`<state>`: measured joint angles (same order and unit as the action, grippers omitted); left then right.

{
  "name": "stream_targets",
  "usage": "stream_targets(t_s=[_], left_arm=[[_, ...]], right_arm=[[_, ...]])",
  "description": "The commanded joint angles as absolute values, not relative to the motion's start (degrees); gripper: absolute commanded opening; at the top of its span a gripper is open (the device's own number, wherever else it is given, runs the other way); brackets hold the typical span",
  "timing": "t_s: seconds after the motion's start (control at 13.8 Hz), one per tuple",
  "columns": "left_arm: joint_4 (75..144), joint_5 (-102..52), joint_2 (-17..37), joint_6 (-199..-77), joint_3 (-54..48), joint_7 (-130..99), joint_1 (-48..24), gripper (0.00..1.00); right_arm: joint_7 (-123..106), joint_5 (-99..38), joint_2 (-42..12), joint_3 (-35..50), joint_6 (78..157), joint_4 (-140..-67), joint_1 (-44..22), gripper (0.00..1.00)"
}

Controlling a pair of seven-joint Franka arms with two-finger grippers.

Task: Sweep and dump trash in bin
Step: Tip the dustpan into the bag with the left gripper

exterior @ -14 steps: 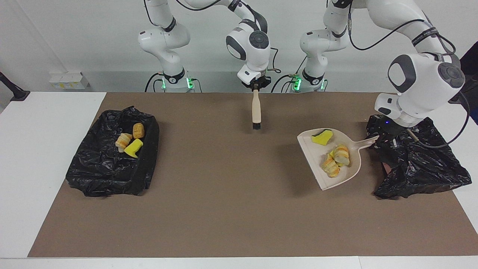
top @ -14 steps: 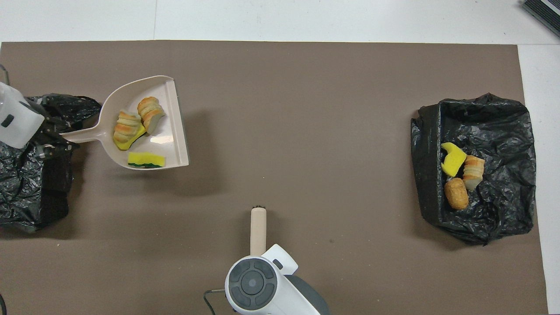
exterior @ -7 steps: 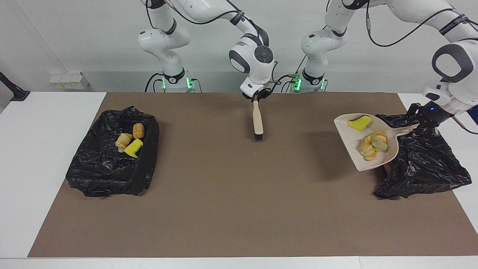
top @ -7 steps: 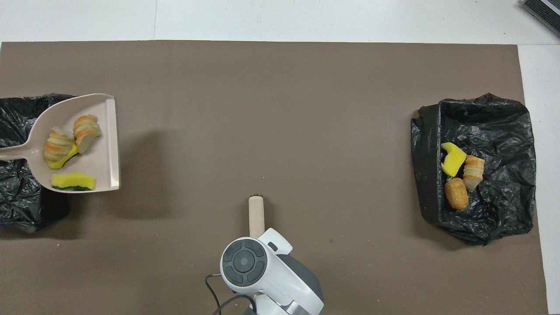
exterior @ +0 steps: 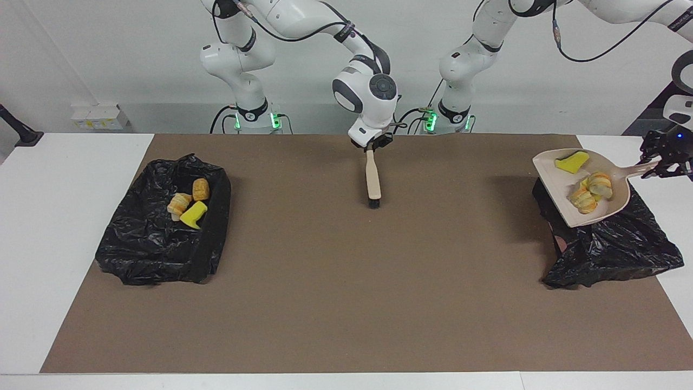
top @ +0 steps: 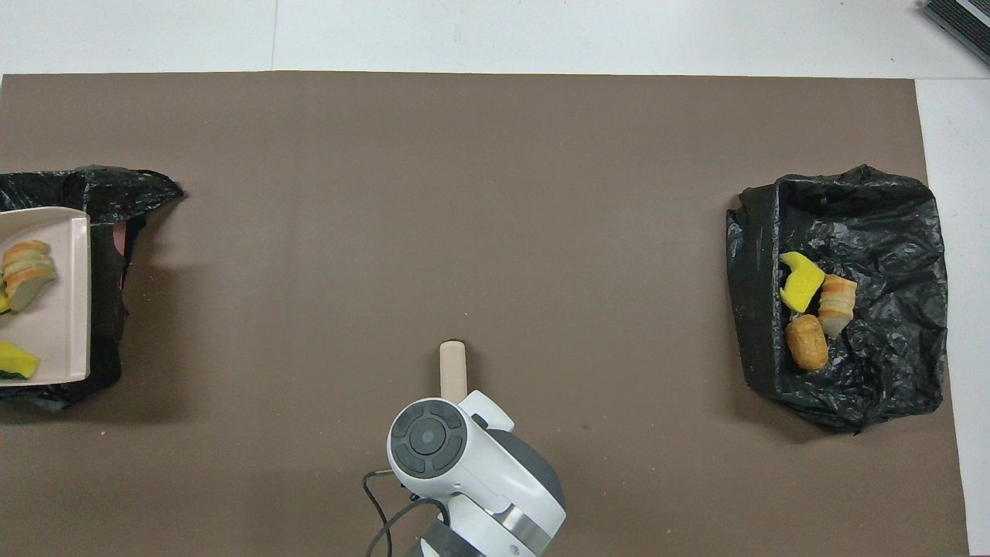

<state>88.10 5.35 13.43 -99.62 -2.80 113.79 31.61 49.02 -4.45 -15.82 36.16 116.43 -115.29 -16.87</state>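
Note:
My left gripper (exterior: 661, 162) is shut on the handle of the beige dustpan (exterior: 557, 187) and holds it in the air over the black bin bag (exterior: 612, 249) at the left arm's end of the table. In the pan lie trash pieces: a yellow green-backed sponge (exterior: 572, 161) and striped bread lumps (exterior: 590, 192). The overhead view shows only part of the pan (top: 62, 309), with a bread lump (top: 27, 271) and the sponge (top: 15, 360). My right gripper (exterior: 371, 145) is shut on the brush (exterior: 372, 179), which hangs bristles down over the mat's middle.
A second black-lined bin (exterior: 162, 254) stands at the right arm's end, holding bread lumps and a yellow sponge (exterior: 193, 214); it also shows in the overhead view (top: 889, 232). The brown mat (exterior: 346, 292) covers the table between the two bins.
My left gripper has carried the loaded dustpan up and toward the left arm's end, from over the mat to over the bin bag. The right gripper with the brush shifted only slightly.

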Motion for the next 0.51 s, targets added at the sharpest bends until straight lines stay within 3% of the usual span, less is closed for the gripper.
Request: stream_targets(t_s=[0.0,0.07,0.14,0.43], left_arm=[[86.1,10.4,14.8,-103.4,-2.7,114.8,32.3,0.00],[86.1,14.8,14.9,-104.4,-2.7,114.4,31.9,0.00],[86.2,18.5,15.1,-106.1,-2.8,114.3,31.3,0.00],[87.8,32.1,14.7,-109.6,-2.8,107.0,28.3,0.00]], right_arm=[[49.1,-2.6,-17.9,36.8,114.8,-112.8,-15.8,0.03],[48.7,-2.5,-17.9,36.8,114.8,-112.9,-15.7,0.62],[47.4,-2.6,-18.0,36.8,114.8,-112.9,-15.5,1.00],[46.7,-1.6,-16.8,35.7,115.0,-111.6,-14.3,1.00]])
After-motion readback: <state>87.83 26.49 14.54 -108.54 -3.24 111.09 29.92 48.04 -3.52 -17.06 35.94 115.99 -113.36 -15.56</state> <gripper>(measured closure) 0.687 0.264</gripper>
